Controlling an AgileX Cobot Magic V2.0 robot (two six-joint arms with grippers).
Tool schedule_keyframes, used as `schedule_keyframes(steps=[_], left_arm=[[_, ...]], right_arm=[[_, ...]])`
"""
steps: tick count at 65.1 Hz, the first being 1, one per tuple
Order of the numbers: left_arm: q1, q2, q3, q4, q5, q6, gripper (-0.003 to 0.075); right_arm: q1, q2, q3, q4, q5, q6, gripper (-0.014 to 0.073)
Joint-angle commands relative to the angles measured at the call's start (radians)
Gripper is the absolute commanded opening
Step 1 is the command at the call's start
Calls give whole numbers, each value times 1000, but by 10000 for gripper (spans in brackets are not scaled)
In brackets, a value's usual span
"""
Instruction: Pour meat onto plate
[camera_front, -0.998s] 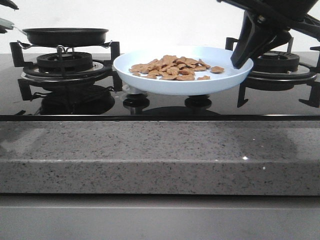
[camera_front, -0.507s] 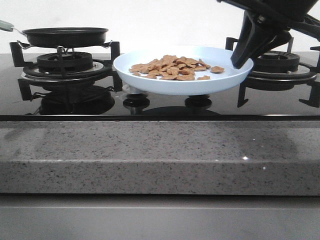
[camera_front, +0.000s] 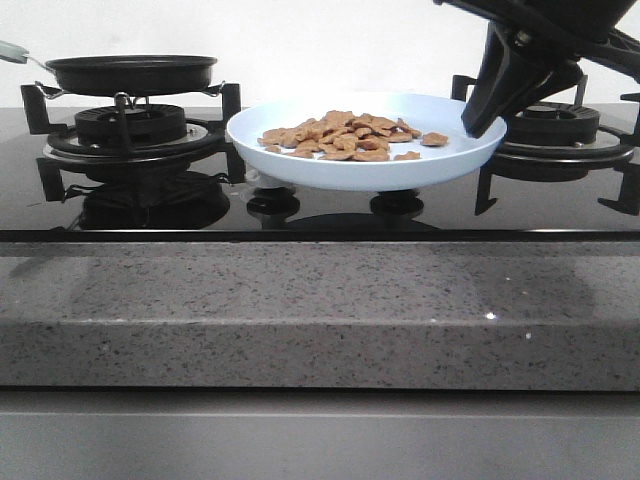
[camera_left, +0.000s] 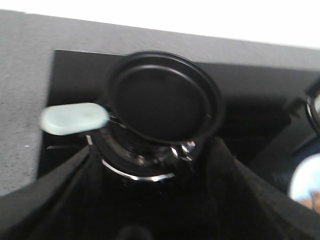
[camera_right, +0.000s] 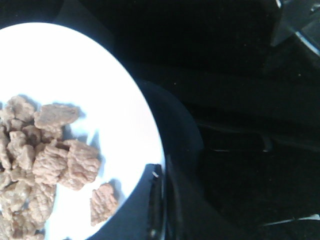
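You are not getting any readable brand, label or writing in these views. Your right gripper (camera_front: 483, 122) is reaching down from the upper right of the front view, its black finger touching the right rim of the plate (camera_front: 300, 170); in the right wrist view a dark finger (camera_right: 159, 200) is lying over that rim, and the jaws are clamping it. The arm above is cut off by the frame. The plate is sitting between the two burners, raised over the stove knobs (camera_front: 272, 201), and the meat (camera_front: 345, 137) is lying heaped on it, mostly toward its middle. Your left gripper is out of the front view; in the blurred left wrist view only dark masses are showing along the lower edge, so you cannot tell how its jaws are standing. The black pan (camera_front: 130, 72) is resting on the left burner (camera_front: 130, 125), its pale handle (camera_left: 75, 118) sticking out sideways and cut off in the front view. The grey stone counter (camera_front: 320, 310) is running across the front.
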Motion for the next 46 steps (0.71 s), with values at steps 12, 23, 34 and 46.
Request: schedule_keyframes(steps=[12,23,34,46], left_arm=[[-254,-138,66,536,-25,-416,440],[-306,-221,169,610,-36,-506,440],[-306,-312,260,610,-44,-526,440],[-306,-379,324,610,-69,-526,440]], right_arm=[[-4,-36,-26,25,-41,-7,-69],[-4,-36,-26,25,-41,-7,-69],[-4,-36,-26,25,-41,-7,-69],[-4,-36,-26,25,-41,-7,-69]])
